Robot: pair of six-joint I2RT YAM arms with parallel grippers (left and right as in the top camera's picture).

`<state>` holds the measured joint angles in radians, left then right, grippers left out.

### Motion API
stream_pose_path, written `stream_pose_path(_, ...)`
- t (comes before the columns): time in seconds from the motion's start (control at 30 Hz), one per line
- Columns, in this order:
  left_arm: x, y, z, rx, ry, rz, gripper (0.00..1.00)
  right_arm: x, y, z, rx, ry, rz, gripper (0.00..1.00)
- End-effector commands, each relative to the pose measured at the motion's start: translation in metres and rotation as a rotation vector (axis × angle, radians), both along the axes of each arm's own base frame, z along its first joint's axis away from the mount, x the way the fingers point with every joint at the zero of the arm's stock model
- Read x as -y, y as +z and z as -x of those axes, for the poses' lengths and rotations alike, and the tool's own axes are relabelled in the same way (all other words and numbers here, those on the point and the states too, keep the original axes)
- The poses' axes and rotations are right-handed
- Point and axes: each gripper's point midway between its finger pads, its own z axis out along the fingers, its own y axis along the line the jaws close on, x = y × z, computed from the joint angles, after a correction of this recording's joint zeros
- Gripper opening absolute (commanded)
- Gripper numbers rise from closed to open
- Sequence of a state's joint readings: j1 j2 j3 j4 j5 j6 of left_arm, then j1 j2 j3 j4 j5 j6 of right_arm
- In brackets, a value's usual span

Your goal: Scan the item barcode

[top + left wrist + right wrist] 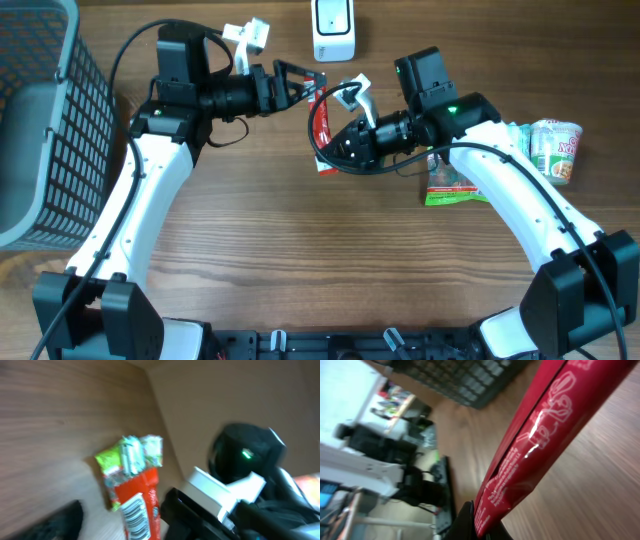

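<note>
Red packet (321, 125) sits pinched between right jaws.

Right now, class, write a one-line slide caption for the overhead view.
Right arm's fingers pinch a red packet below the white scanner; left arm's fingers stand open beside it.

No word or number can be read. The red packet (140, 505) carries a black-and-white barcode (136, 521) at the lower middle of the left wrist view, its digits blurred. In the right wrist view its white small print is illegible. The cup (556, 148), far right overhead, bears print too small to read.
</note>
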<state>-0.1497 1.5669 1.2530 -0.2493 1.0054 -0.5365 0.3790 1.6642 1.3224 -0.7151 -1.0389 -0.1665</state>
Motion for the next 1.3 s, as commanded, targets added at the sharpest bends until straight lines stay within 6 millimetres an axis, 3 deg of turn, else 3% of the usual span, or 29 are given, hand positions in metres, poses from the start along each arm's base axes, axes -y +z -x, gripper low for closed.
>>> stream_pose_path(0.0, -0.027, -0.024, -0.034, -0.001, 0.237, -0.165, 1.00, 0.015, -0.024, -0.015, 0.066, -0.086, 0.171, 0.04)
stream_pose_path(0.13, -0.059, -0.054, -0.045, -0.070, 0.424, -0.325, 1.00, 0.030, -0.042, -0.025, 0.086, -0.151, 0.301, 0.04)
stream_pose_path(0.27, -0.084, -0.070, -0.048, -0.107, 0.537, -0.438, 1.00, 0.041, -0.042, -0.031, 0.100, -0.189, 0.387, 0.04)
stream_pose_path(0.47, -0.076, -0.068, -0.044, -0.113, 0.495, -0.405, 1.00, 0.042, -0.015, -0.031, 0.141, -0.172, 0.415, 0.04)
stream_pose_path(0.63, -0.083, -0.062, -0.042, -0.116, 0.439, -0.340, 1.00, 0.079, -0.001, -0.035, 0.201, -0.227, 0.646, 0.04)
stream_pose_path(0.73, -0.094, -0.055, -0.043, -0.123, 0.420, -0.274, 1.00, 0.078, 0.019, -0.038, 0.231, -0.236, 0.634, 0.04)
stream_pose_path(0.87, -0.096, -0.040, -0.039, -0.118, 0.347, -0.165, 1.00, 0.089, 0.024, -0.050, 0.300, -0.288, 0.723, 0.04)
stream_pose_path(0.93, -0.114, -0.039, -0.042, -0.126, 0.383, -0.154, 1.00, 0.098, 0.028, -0.063, 0.345, -0.325, 0.814, 0.04)
stream_pose_path(1.1, -0.145, -0.042, -0.048, -0.152, 0.461, -0.139, 1.00, 0.086, 0.050, -0.084, 0.357, -0.323, 0.829, 0.04)
stream_pose_path(1.27, -0.175, -0.049, -0.055, -0.173, 0.563, -0.166, 1.00, 0.075, 0.074, -0.116, 0.394, -0.339, 0.826, 0.04)
